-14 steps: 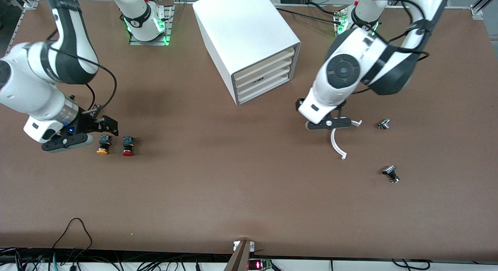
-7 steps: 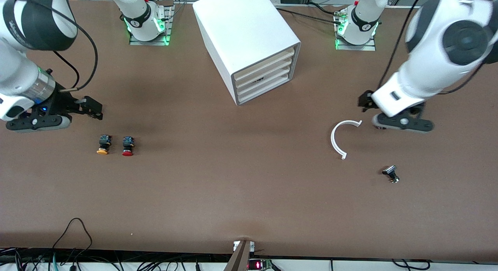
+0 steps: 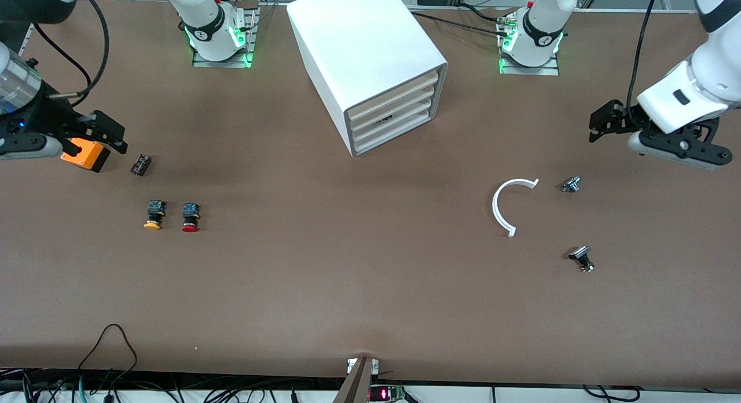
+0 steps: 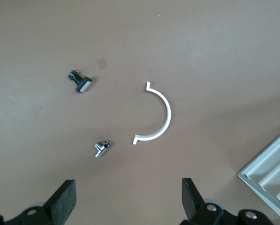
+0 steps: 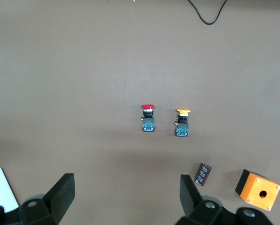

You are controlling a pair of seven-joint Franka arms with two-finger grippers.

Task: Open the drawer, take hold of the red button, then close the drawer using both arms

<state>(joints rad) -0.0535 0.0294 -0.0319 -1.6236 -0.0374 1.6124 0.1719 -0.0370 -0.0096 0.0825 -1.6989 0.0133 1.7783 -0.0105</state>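
Fingers are standing wide apart on both grippers, gripping nothing: I am holding the left gripper (image 3: 596, 125) at the frame's right edge and the right gripper (image 3: 113, 134) at its left edge. The drawer (image 3: 389, 110), upper centre, is sitting shut, and the button (image 3: 190, 216) is lying lower left, uncovered for a clean reach.

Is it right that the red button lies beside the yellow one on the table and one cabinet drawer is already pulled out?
Not quite. In the front view every drawer sits flush in the cabinet, none pulled out. The red button does lie beside the yellow button on the table.
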